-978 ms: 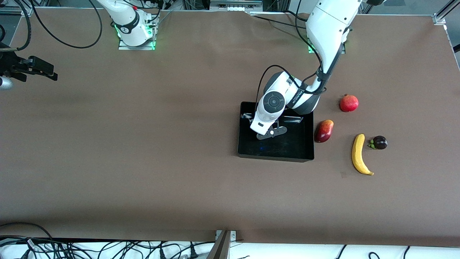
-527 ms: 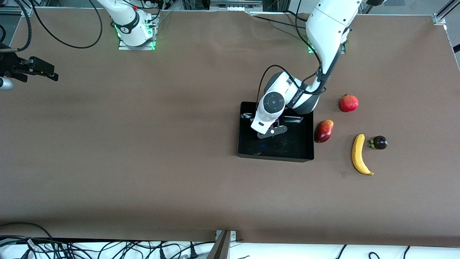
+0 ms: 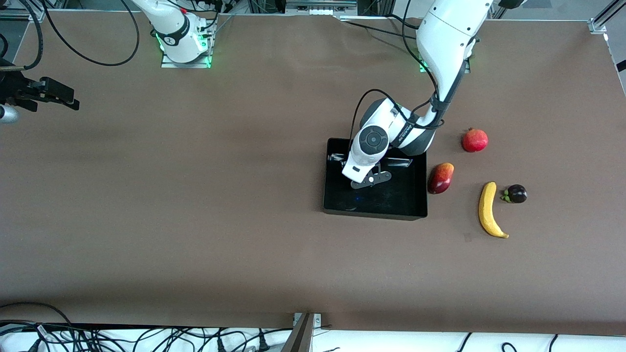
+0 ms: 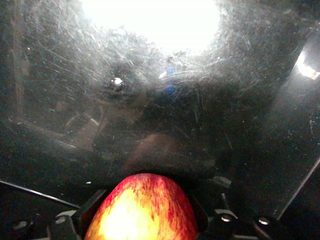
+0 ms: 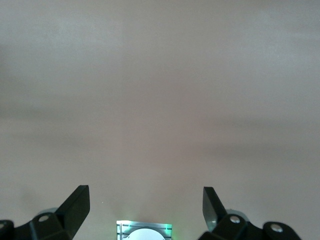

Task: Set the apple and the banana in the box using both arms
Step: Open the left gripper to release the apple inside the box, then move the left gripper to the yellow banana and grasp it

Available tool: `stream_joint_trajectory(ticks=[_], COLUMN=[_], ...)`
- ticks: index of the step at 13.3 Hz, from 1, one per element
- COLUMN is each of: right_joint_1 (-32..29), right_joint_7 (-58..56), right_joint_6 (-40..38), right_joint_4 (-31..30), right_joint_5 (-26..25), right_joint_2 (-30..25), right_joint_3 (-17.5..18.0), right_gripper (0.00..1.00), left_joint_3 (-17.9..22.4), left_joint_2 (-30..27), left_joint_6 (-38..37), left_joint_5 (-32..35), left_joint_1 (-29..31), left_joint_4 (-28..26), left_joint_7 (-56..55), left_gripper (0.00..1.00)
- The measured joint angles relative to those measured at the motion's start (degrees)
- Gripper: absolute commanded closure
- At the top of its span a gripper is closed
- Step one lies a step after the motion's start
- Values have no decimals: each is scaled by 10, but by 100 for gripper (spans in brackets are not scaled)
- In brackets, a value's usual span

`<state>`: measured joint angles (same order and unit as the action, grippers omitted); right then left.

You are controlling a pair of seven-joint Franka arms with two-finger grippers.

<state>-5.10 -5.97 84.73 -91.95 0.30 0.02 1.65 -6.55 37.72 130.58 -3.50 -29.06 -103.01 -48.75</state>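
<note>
Apple [image 4: 143, 209] pinched by left gripper [image 3: 370, 182] down in box [image 3: 332, 208]: release. Right gripper [image 5: 145, 205] waits, spread.

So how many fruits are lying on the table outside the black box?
4: pomegranate, mango beside the box, banana nearest the front camera, and mangosteen beside it. None looks hidden.

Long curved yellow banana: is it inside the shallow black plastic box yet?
No, the long curved yellow banana lies on the table beside the small dark fruit, outside the shallow black plastic box.
</note>
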Motion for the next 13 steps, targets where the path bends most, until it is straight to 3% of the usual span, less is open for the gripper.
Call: stream_joint_trajectory(ticks=[7, 13], right_joint_1=[0, 0], right_joint_7=[0, 0], right_joint_6=[0, 0], right_joint_4=[0, 0], right_joint_5=[0, 0], right_joint_2=[0, 0], right_joint_3=[0, 0], right_gripper=[0, 0], left_joint_3=[1, 15], left_joint_2=[-3, -45], left_joint_6=[-5, -152], left_joint_5=[0, 0], left_joint_1=[5, 31], left_joint_4=[4, 101], left_joint_7=[1, 1], left_gripper=[0, 0])
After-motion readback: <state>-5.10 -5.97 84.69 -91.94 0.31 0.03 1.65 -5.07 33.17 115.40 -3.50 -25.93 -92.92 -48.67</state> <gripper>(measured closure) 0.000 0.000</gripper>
